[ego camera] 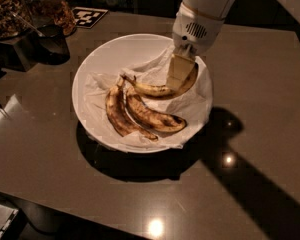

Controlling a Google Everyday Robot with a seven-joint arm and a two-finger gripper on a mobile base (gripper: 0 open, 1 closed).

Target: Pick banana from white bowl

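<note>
Brown tabletop [262,79] carries the white bowl [117,51] at frame centre. In the bowl's upper right part, the gripper [179,79] pinches the banana [152,90] between its fingers. A black-and-white patterned tag [88,16] lies upper left.

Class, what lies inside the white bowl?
White paper, two browner bananas and the slim banana. The claw, at the bowl's right, covers part of that banana; paper hides most of the floor.
</note>
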